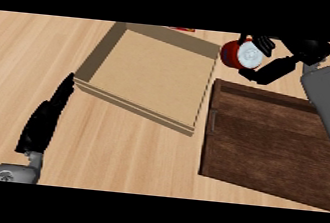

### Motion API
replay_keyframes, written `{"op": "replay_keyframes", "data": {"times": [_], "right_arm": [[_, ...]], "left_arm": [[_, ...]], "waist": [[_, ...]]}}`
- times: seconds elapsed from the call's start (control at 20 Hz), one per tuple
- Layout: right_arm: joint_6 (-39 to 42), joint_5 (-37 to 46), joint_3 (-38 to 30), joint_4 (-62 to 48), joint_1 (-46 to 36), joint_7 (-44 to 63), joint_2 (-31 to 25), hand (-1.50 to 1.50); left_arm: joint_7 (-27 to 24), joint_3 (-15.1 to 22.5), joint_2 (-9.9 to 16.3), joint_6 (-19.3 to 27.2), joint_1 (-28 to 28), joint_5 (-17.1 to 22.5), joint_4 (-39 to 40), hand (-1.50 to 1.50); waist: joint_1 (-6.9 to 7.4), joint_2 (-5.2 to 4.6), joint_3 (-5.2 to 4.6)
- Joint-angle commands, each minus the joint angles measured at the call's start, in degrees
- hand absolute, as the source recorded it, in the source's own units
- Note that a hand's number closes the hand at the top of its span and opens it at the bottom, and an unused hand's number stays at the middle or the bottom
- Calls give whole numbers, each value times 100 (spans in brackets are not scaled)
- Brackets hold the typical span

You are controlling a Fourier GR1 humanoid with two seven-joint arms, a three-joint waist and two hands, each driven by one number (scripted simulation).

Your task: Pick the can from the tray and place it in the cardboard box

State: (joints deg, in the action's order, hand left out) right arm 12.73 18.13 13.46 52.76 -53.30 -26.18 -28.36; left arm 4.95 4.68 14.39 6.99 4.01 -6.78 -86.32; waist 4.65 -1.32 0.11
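- The can point(240, 54) is red with a pale, round end that faces the viewer, so it is roughly upright. It is held off the tray, near the tabletop's far edge, just past the tray's far-left corner and beside the box's far-right corner. Black fingers curl round it and hide part of it.
- The tray point(269, 143) is dark brown wood, rectangular with a low rim, lying flat at the tabletop's right side.
- The cardboard box point(145, 71) is tan, open-topped and shallow, sitting left of the tray, just beside it.
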Motion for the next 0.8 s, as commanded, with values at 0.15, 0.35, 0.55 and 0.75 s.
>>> {"op": "replay_keyframes", "data": {"times": [0.15, 0.35, 0.55, 0.75], "right_arm": [[611, -189, -310, -1273, -1479, -387, 669, 150], [221, 97, -348, -1974, -1881, -373, 1213, 150], [156, 333, -268, -2335, -2413, -102, 1625, 150], [-249, 521, -263, -2885, -2807, 194, 2223, 150]], "left_arm": [[-214, -75, -186, 184, -152, -94, 268, 0], [167, -222, 28, -12, -185, 15, -192, 0], [87, -77, -97, 31, -133, -155, -86, 0], [-19, -255, 49, -105, -196, -41, -95, 0]], "waist": [[-232, 73, -14], [-253, 86, -12], [-267, 81, -15], [-200, 61, -16]]}}
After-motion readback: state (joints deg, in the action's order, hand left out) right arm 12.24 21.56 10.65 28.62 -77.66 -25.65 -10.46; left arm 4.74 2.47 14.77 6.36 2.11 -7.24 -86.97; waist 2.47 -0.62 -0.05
